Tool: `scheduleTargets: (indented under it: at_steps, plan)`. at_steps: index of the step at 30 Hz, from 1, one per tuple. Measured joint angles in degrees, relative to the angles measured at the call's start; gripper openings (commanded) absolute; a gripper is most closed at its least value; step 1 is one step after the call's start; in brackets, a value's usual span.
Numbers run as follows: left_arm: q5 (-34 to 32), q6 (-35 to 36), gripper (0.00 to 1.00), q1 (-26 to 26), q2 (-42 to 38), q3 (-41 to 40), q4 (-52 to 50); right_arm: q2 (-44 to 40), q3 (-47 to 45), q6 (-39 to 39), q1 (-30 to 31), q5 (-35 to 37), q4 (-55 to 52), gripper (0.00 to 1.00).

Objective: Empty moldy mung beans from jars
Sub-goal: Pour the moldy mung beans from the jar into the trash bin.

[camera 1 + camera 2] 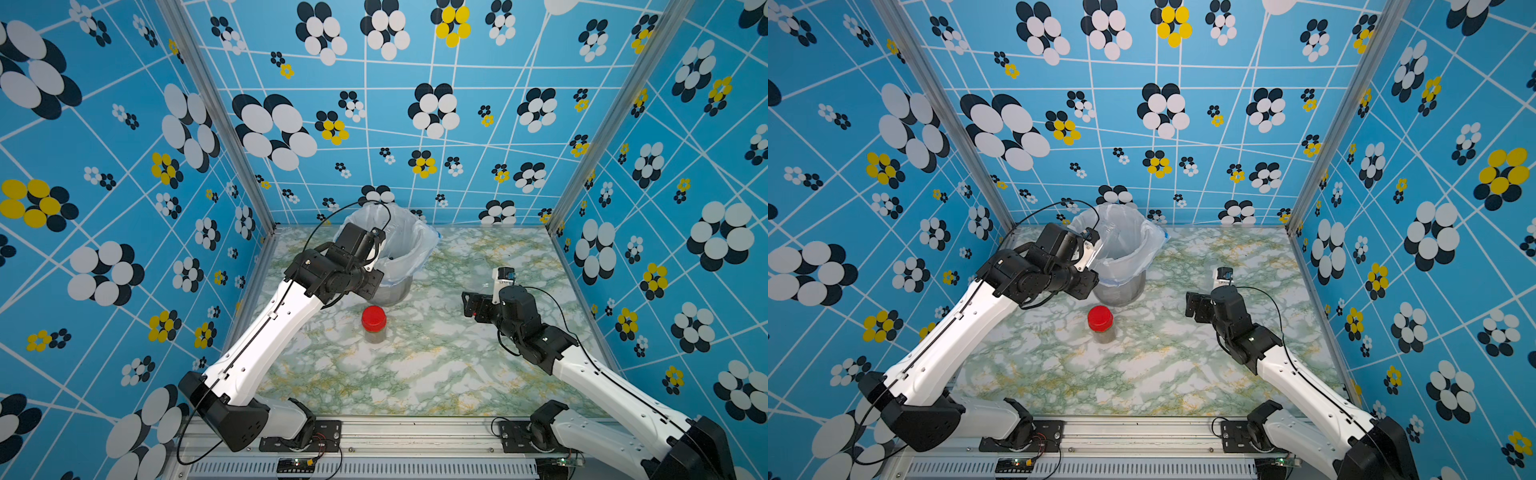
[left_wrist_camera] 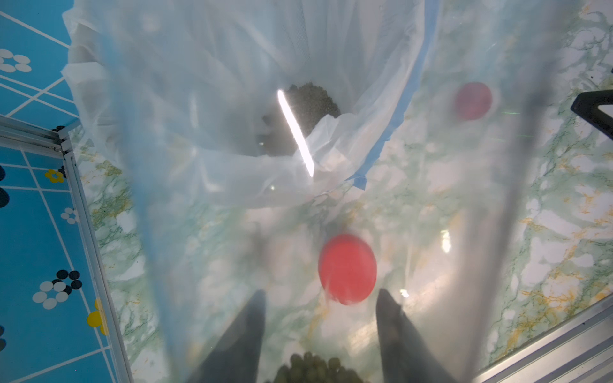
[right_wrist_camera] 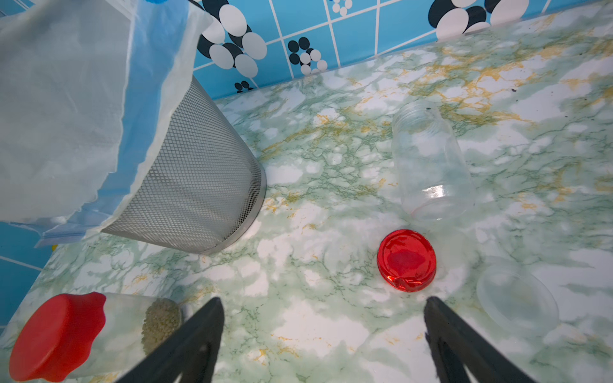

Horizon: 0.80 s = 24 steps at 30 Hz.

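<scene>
Where the left gripper (image 1: 1094, 245) sits: over the bin mouth, its dark fingers (image 2: 245, 335) closed narrowly on a clear plastic jar (image 1: 1108, 235), lidless and tilted towards the bag.
Held contents: a few round, matte olive-green mung beans (image 2: 315, 368) bunched near the fingers; the smooth jar wall blurs everything seen through it.
Right gripper (image 3: 323, 331): jaws spread wide, holding nothing, above the table.
Beneath it: a glossy red lid (image 3: 406, 260) lying flat; beside it an empty jar (image 3: 431, 162) on its side, with a ridged neck; also a translucent round disc (image 3: 517, 295).
Capped jar (image 1: 374, 328): upright mid-table, with a scalloped red screw lid and greenish-grey grains behind a clear wall.
Bin (image 3: 199, 172): tapered grey metal mesh, lined with a thin white bag (image 3: 59, 99) with a blue edge.
Bin contents: a dark bean heap (image 2: 311, 102) at the bottom.
Table (image 1: 436, 365): marbled green, white and yellow.
View differences: only the right wrist view shows the loose lid, empty jar and disc clearly; the left wrist view best shows the bean heap inside the bag; both top views show the capped jar.
</scene>
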Motion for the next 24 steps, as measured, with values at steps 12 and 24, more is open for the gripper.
scheduleTargets:
  at_steps: [12,24]
  plan:
    - [-10.0,1.7,0.32,0.1,9.4,14.4,-13.0,-3.8,-2.7,0.1,0.0,-0.2,0.5,0.97]
    - [-22.2,5.3,0.32,-0.1,17.1,27.7,-23.4,-4.1,-2.7,0.1,0.0,-1.0,0.5,0.97]
